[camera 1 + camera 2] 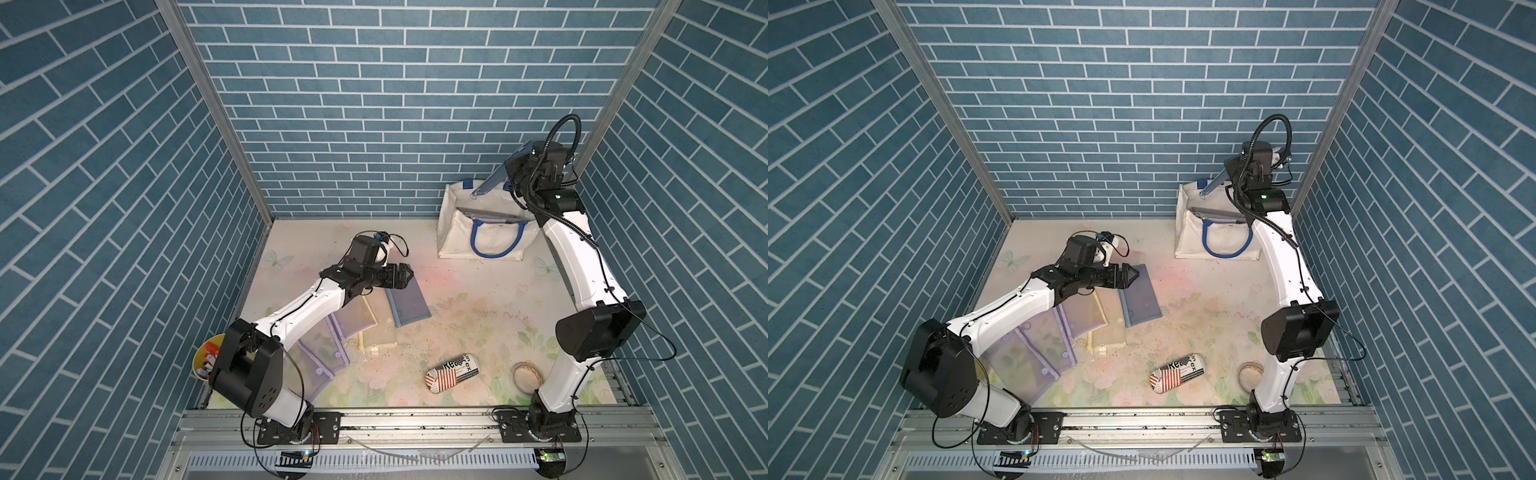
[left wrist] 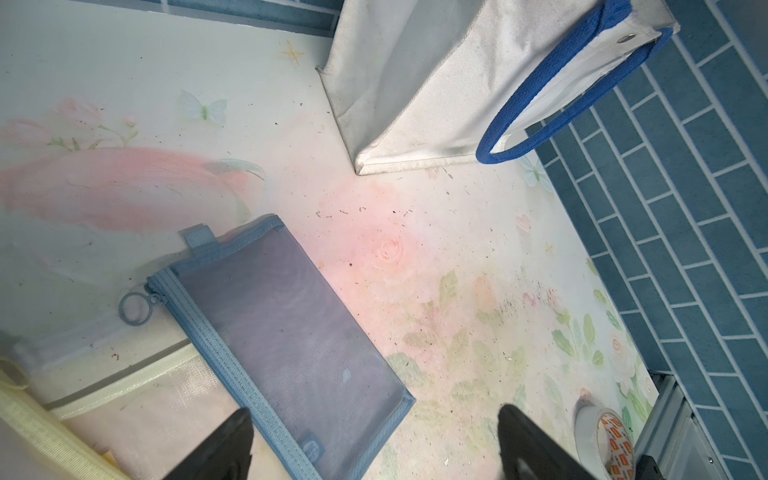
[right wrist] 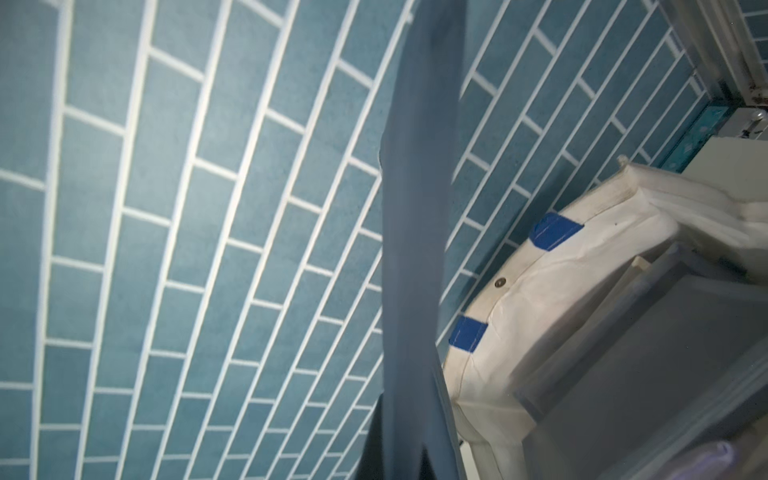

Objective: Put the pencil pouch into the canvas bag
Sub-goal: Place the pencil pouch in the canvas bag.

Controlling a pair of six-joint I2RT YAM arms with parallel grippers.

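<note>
While the printed case [image 1: 453, 372] and the tape roll [image 1: 527, 376] lie idle at five o'clock by the front rail, the action sits further back. Mid-bench, around ten o'clock, the left end effector [image 1: 405, 275] hovers with jaws spread wide and empty, just above a blue mesh pouch [image 2: 291, 332] lying flat.

Out at one o'clock, against the back wall, the right end effector [image 1: 515, 168] is clamped on the pencil pouch [image 1: 494, 176]. The pouch is held aloft and slanting, its low corner near the far rim of the canvas bag [image 1: 457, 239].

Here's the danger, as I read it. Let go from there and that corner could catch the rim, or land on the grey pouch [image 3: 644, 353] standing inside, and tip out behind.

The right wrist view gives the pencil pouch edge-on beside the bag's mouth, and shows the fingertips, while both top views show the grip. Only the left wrist view shows the spare pouch's zip ring [image 2: 132, 307].
</note>
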